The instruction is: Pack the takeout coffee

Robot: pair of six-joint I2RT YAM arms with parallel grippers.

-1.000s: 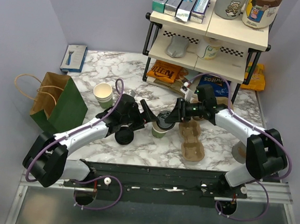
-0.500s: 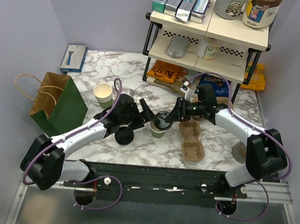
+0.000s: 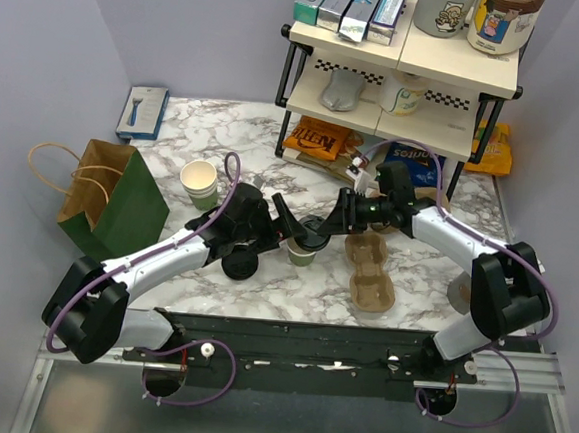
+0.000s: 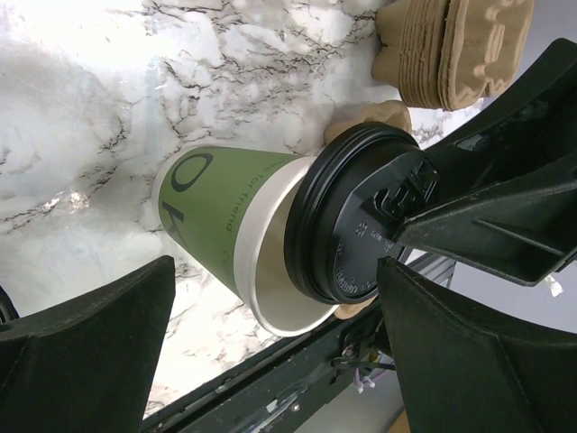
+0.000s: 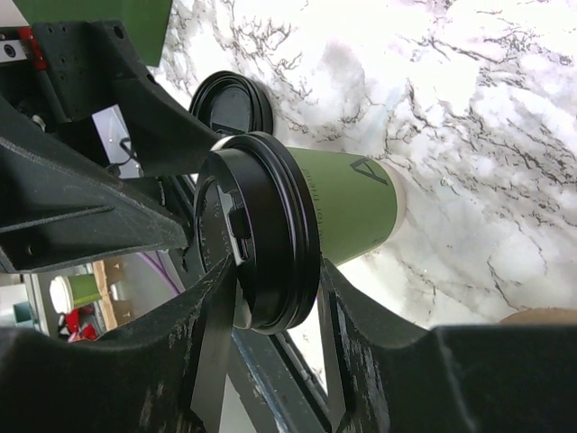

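The green cup (image 4: 212, 225) stands on the desk (image 3: 274, 155) between the two arms. The black lid (image 5: 261, 244) is tilted across its cream rim, covering one side and leaving the other open. The right fingers (image 5: 388, 379) pinch that lid by its edge. The left fingers (image 4: 86, 356) are spread wide on either side of the cup and seem to touch nothing. The main risk is pressing down while the lid sits crooked: with no brace on the cup, an off-centre push could tip it or skid it across the desk. The lid could also snap on at one side only, or the thin paper wall could buckle. A narrow edge pinch may let the lid twist free as well. The desk is white marble-patterned with grey veins, and its glossy look suggests little grip. A spare lid (image 5: 233, 104) lies near the cup and stacked pulp carriers (image 3: 370, 273) sit just to its right. A green paper bag (image 3: 120, 203) stands well to the left, and a shelf rack (image 3: 401, 75) stands at the back against pale lavender walls.
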